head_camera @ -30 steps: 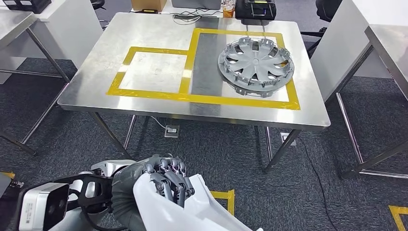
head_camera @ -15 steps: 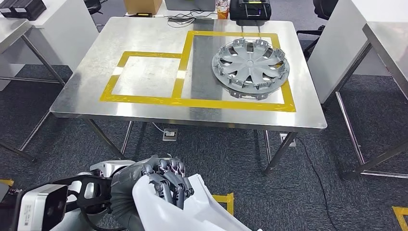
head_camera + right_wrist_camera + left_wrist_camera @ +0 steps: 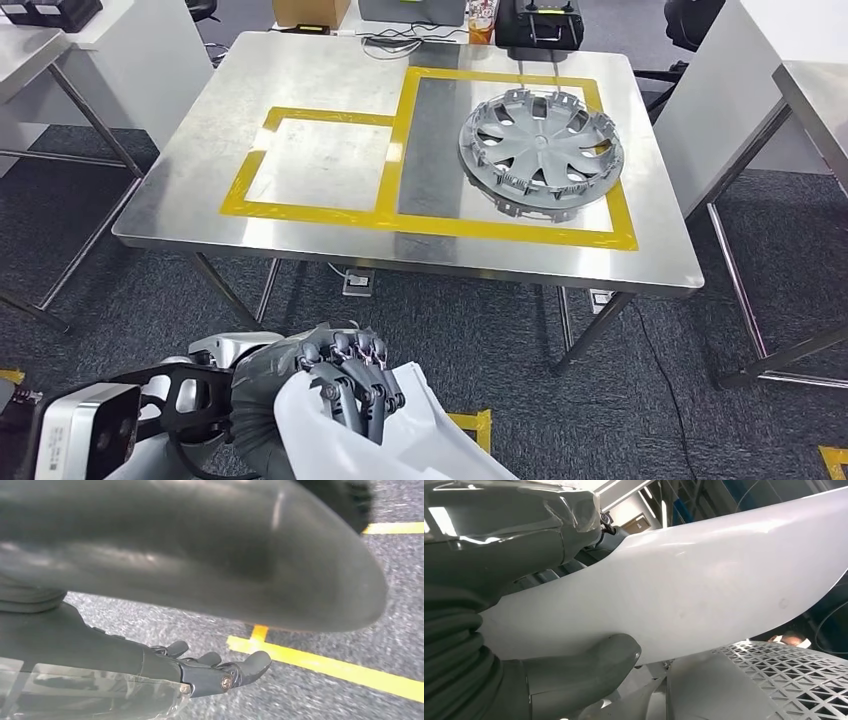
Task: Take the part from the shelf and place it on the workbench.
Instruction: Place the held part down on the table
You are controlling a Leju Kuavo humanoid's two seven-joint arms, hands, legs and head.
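My left hand (image 3: pixel 345 385), low in the frame, grips the white part (image 3: pixel 400 435); I should probably keep it firm until the workbench (image 3: pixel 300 80), right hand (image 3: pixel 220 672) loosely spread.

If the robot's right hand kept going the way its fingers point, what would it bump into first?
Probably the grey carpet floor. The right hand hangs with fingers apart, holding nothing, and floor with a yellow tape line lies ahead. Nothing else shows in between, though depth is hard to judge.
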